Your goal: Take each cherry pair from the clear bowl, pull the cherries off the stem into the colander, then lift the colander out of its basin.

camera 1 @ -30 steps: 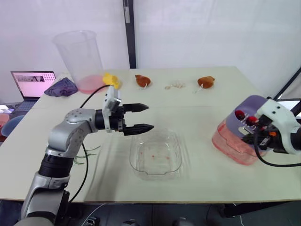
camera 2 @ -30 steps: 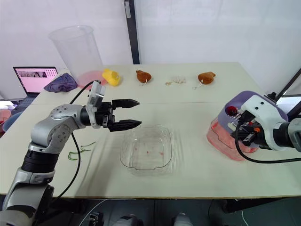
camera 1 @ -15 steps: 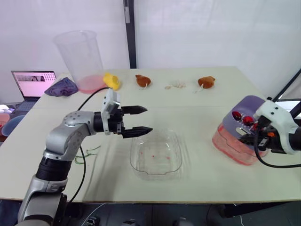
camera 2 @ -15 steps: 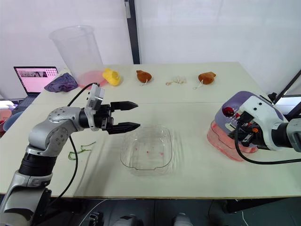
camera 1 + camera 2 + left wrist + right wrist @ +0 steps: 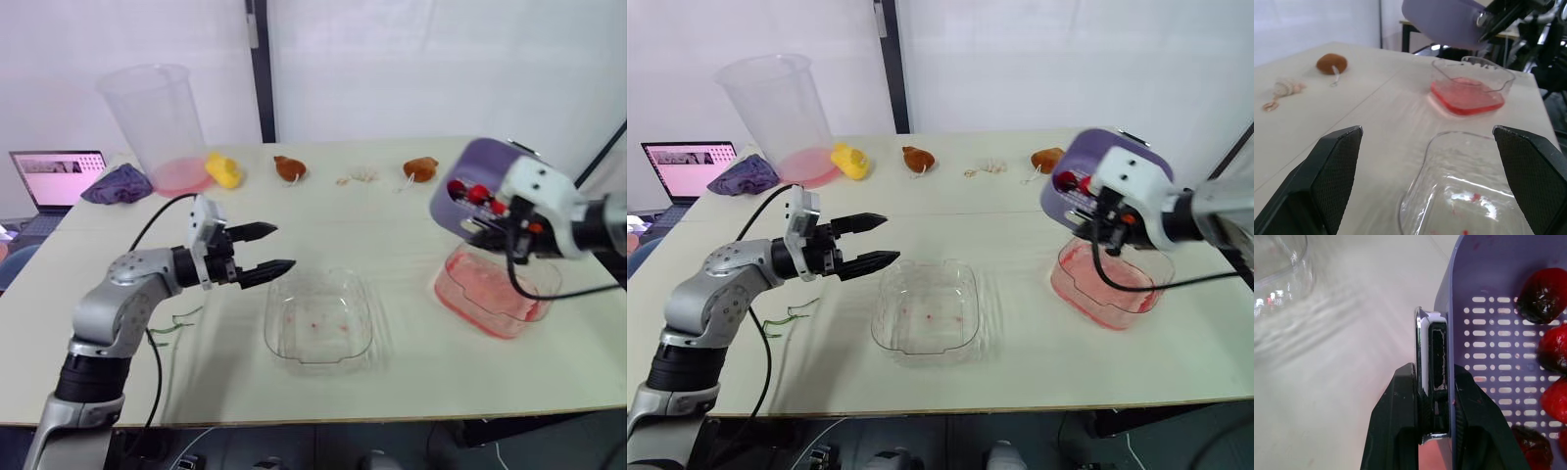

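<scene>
Aloft, slotted purple plastic colander [image 5: 478, 159], rim pinched in right claw [image 5: 1434, 373]; left claw [image 5: 285, 247] spread wide.

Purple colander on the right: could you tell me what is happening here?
The right gripper is shut on the rim of the purple colander and holds it, cherries inside, in the air above the pink basin. The left gripper hovers open beside the clear bowl, which holds no cherries. Green stems lie nearby.
</scene>
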You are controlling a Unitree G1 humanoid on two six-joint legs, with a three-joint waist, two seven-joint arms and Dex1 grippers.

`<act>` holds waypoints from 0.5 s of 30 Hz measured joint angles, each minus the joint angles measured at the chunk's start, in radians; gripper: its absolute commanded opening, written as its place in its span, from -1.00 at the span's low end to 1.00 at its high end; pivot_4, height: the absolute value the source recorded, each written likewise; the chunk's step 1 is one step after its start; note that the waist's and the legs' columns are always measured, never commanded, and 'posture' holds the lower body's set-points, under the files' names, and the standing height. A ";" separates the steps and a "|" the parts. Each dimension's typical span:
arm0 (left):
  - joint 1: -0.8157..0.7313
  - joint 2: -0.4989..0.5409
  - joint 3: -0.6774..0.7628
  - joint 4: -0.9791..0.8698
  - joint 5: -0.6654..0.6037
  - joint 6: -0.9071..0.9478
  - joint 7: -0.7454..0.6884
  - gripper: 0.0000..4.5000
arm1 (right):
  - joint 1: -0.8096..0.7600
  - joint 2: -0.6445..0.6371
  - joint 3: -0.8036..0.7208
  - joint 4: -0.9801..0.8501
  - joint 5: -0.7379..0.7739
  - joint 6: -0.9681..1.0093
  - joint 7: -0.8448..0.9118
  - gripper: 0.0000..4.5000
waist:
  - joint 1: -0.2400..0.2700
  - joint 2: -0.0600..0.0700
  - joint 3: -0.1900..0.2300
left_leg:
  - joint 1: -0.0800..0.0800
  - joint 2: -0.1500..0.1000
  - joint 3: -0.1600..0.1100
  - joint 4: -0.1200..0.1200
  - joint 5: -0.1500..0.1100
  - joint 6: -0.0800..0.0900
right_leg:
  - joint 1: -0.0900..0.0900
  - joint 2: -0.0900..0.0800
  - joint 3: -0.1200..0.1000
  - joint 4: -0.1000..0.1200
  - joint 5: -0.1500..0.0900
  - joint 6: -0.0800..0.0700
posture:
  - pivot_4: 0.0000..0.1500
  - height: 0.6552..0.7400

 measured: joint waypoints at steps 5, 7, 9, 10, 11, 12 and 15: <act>0.132 0.011 0.079 -0.117 0.008 0.017 0.130 1.00 | -0.210 0.273 0.273 0.363 -0.211 -0.261 0.170 -0.89 | 0.000 -0.001 0.000 | -0.002 0.001 0.000 -0.001 0.000 0.000 | -0.004 0.001 0.001 0.001 0.000 0.000 | 1.00 1.00; 0.181 0.019 0.110 -0.155 0.007 0.029 0.166 1.00 | -0.234 0.339 0.320 0.491 -0.271 -0.364 0.218 -0.89 | 0.012 -0.001 0.000 | -0.004 0.000 -0.002 0.000 0.000 0.000 | -0.005 0.000 0.000 0.002 0.000 0.000 | 1.00 1.00; 0.225 0.031 0.145 -0.195 0.002 0.048 0.200 1.00 | -0.264 0.407 0.341 0.612 -0.315 -0.456 0.256 -0.89 | 0.011 -0.001 0.000 | -0.005 -0.001 -0.003 0.001 0.000 0.000 | -0.005 -0.001 0.000 0.001 0.000 0.000 | 1.00 1.00; 0.245 0.032 0.157 -0.222 -0.009 0.053 0.215 1.00 | -0.272 0.436 0.344 0.671 -0.336 -0.504 0.268 -0.89 | 0.011 -0.001 0.000 | -0.005 -0.002 -0.003 0.002 0.000 0.000 | -0.004 -0.001 0.000 0.001 0.000 0.000 | 1.00 1.00; 0.252 0.032 0.161 -0.236 -0.013 0.059 0.222 1.00 | -0.274 0.451 0.346 0.700 -0.346 -0.527 0.273 -0.89 | 0.012 -0.001 0.000 | -0.005 -0.002 -0.003 0.002 0.000 0.000 | -0.003 -0.001 0.000 0.001 0.000 0.000 | 1.00 1.00; 0.273 0.034 0.172 -0.265 -0.019 0.068 0.237 1.00 | -0.286 0.487 0.348 0.769 -0.371 -0.573 0.277 -0.89 | 0.009 -0.001 0.000 | -0.004 -0.001 -0.003 0.002 0.000 0.000 | -0.003 -0.001 0.000 0.001 0.000 0.000 | 1.00 1.00; 0.291 0.035 0.191 -0.303 -0.036 0.084 0.260 1.00 | -0.289 0.538 0.350 0.900 -0.419 -0.658 0.278 -0.89 | 0.009 -0.001 0.000 | -0.004 -0.001 -0.004 0.001 0.001 -0.001 | -0.004 0.000 -0.001 0.002 0.000 0.000 | 1.00 1.00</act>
